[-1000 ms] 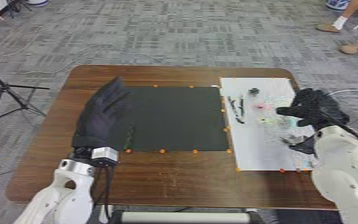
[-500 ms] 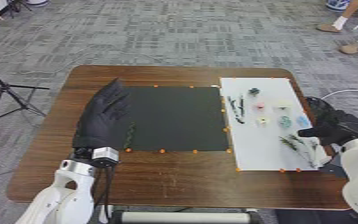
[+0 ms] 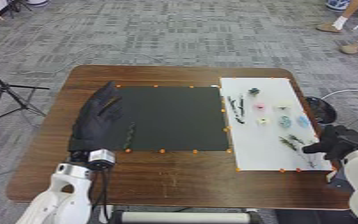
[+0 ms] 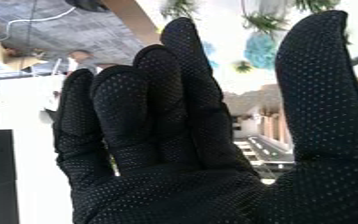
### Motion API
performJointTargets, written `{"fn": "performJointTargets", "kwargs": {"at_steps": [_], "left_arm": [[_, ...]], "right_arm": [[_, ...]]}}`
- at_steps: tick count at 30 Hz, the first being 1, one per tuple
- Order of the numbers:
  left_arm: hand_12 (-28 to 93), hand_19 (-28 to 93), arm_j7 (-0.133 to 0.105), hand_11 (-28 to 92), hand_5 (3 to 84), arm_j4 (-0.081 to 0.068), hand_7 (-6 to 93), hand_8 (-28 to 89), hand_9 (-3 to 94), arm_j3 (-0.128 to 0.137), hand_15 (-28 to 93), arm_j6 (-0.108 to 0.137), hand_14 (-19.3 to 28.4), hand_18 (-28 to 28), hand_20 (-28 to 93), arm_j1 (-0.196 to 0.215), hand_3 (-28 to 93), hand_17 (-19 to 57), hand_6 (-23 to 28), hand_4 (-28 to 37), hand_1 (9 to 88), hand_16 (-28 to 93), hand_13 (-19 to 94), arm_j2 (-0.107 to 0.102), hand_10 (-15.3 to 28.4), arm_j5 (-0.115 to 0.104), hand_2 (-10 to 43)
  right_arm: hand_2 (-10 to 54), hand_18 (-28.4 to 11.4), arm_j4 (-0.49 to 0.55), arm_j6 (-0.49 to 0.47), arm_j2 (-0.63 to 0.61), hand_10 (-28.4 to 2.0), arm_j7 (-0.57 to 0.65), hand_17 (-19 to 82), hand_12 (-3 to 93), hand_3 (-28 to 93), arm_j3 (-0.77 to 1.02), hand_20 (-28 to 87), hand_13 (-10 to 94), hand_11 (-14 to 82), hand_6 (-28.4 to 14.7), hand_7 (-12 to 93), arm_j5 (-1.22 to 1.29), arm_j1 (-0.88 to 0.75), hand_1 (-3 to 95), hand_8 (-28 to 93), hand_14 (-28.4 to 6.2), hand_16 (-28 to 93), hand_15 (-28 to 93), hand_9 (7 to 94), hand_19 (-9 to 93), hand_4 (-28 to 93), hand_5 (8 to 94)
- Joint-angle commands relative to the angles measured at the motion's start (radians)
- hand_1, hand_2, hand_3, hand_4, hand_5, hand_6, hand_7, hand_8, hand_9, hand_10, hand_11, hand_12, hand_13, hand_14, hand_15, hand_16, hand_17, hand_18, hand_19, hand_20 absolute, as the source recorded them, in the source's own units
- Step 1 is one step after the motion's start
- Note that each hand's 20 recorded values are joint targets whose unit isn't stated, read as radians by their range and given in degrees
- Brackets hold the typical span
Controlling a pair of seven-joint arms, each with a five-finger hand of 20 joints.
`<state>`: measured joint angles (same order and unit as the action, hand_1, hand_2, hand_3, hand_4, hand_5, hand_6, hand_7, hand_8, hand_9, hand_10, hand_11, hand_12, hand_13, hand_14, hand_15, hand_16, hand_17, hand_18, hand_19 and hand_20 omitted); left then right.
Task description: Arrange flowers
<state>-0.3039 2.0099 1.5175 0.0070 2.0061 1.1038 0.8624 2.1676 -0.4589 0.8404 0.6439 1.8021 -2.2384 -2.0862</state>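
Observation:
In the head view, my right hand (image 3: 337, 142) is over the white sheet's near right edge, beside the green sprigs (image 3: 293, 142). Its fingers look straight and hold nothing in the right wrist view, where the hand (image 4: 171, 165) stands near a blue flower (image 4: 261, 50) and green sprigs (image 4: 264, 22). On the white sheet (image 3: 255, 150) lie dark stems (image 3: 238, 110), a dark flower (image 3: 254, 91), a pink flower (image 3: 260, 106) and several pale and blue ones. My left hand (image 3: 95, 122) rests open over the left edge of the black mat (image 3: 175, 120), with a green stem (image 3: 130, 136) beside it.
Orange markers line the mat and the sheet. Brown table (image 3: 184, 185) surrounds both. A white roller-like bar (image 3: 184, 217) lies along the near edge. A tripod (image 3: 15, 95) stands on the floor at the left.
My right hand has drawn back from over the flowers toward the near right, uncovering flowers and sprigs. My left hand has shifted and turned slightly.

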Motion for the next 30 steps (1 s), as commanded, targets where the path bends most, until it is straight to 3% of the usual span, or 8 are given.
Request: {"fn": "performJointTargets", "kwargs": {"at_steps": [1, 5, 10, 13, 17, 20, 26, 30], "left_arm": [[21, 44, -0.011, 11, 24.5, 0.008, 19.5, -10, 20.8, 0.017, 16, 0.028, 13.2, 22.6, 7, 0.045, 61, -12.5, 2.0, -28.3, 24.4, 8, 18, 0.007, 9.7, -0.004, -7.1], [21, 44, -0.011, 11, 24.5, 0.003, 19.5, -10, 20.7, 0.018, 16, 0.04, 13.3, 22.6, 7, 0.048, 61, -12.5, 2.0, -28.3, 24.3, 8, 18, 0.01, 9.7, -0.002, -7.1], [21, 44, -0.01, 11, 24.5, 0.003, 19.6, -10, 20.7, 0.023, 16, 0.044, 13.2, 22.7, 7, 0.061, 61, -12.6, 2.0, -28.3, 24.3, 8, 19, 0.007, 9.7, -0.007, -7.2], [21, 44, -0.011, 11, 24.5, 0.005, 19.6, -10, 20.7, 0.031, 16, 0.049, 13.1, 22.6, 7, 0.072, 61, -12.6, 2.0, -28.3, 24.2, 8, 19, -0.002, 9.7, -0.009, -7.3], [21, 44, -0.012, 11, 24.4, 0.019, 19.6, -10, 20.7, 0.054, 16, 0.063, 13.1, 22.6, 7, 0.104, 61, -12.6, 1.9, -28.3, 24.1, 8, 18, -0.01, 9.6, -0.01, -7.3], [21, 44, -0.013, 11, 24.4, 0.03, 19.6, -10, 20.7, 0.07, 16, 0.069, 13.1, 22.6, 7, 0.126, 61, -12.6, 1.9, -28.3, 24.1, 8, 18, -0.013, 9.7, -0.012, -7.3], [21, 44, -0.026, 11, 24.4, 0.052, 19.7, -10, 20.7, 0.108, 16, 0.104, 13.1, 22.6, 7, 0.196, 62, -12.6, 1.9, -28.3, 24.0, 8, 18, -0.02, 9.7, -0.02, -7.2], [21, 44, -0.035, 12, 24.6, 0.05, 20.0, -10, 20.9, 0.112, 17, 0.109, 13.1, 22.4, 7, 0.229, 62, -12.5, 2.0, -28.3, 24.0, 8, 19, -0.018, 9.6, -0.023, -7.2]], "right_arm": [[-9.5, -21.3, -0.038, 0.012, -0.002, -14.6, -0.012, 24, 43.7, 65, -0.037, 38, 55, 58.6, -3.3, 43, -0.046, -0.011, 32.2, -14, -13.0, 35, 79, 58.7, 80, -28, 59.0], [-9.5, -21.2, -0.083, 0.004, 0.005, -14.3, -0.011, 24, 43.9, 67, -0.085, 38, 56, 58.8, -2.9, 43, -0.055, 0.015, 31.2, -14, -12.7, 35, 79, 59.9, 81, -28, 60.4], [-9.5, -21.1, -0.145, 0.1, -0.002, -13.1, -0.022, 26, 44.4, 76, -0.169, 37, 59, 59.3, -1.6, 44, -0.132, 0.043, 31.1, -14, -12.0, 35, 80, 63.5, 82, -28, 63.2], [-9.5, -21.1, -0.138, 0.208, -0.011, -10.9, -0.043, 29, 51.4, 77, -0.176, 36, 67, 65.0, -0.1, 51, -0.123, 0.027, 42.2, 14, -11.6, 40, 85, 72.5, 84, -28, 70.5], [-9.5, -22.0, -0.087, 0.295, -0.026, -8.7, -0.081, 33, 63.7, 82, -0.177, 37, 73, 75.0, 0.5, 61, -0.113, 0.033, 41.1, 24, -11.9, 46, 93, 81.3, 88, -20, 73.6], [-9.5, -22.0, -0.035, 0.325, -0.041, -7.8, -0.097, 37, 66.4, 85, -0.18, 37, 77, 76.6, -1.4, 61, -0.089, 0.065, 38.8, 27, -11.4, 47, 93, 86.4, 90, -13, 76.3], [-9.5, -22.3, 0.024, 0.367, -0.057, -7.3, -0.104, 39, 66.7, 86, -0.329, 37, 79, 75.3, -1.8, 61, -0.033, 0.263, 37.4, 27, -11.0, 46, 93, 89.0, 92, -10, 78.8], [-9.5, -22.5, -0.005, 0.361, -0.016, -7.5, -0.108, 40, 65.7, 86, -0.521, 36, 80, 75.1, -1.8, 60, -0.04, 0.458, 37.2, 27, -11.0, 45, 93, 89.4, 92, -9, 79.8]]}}
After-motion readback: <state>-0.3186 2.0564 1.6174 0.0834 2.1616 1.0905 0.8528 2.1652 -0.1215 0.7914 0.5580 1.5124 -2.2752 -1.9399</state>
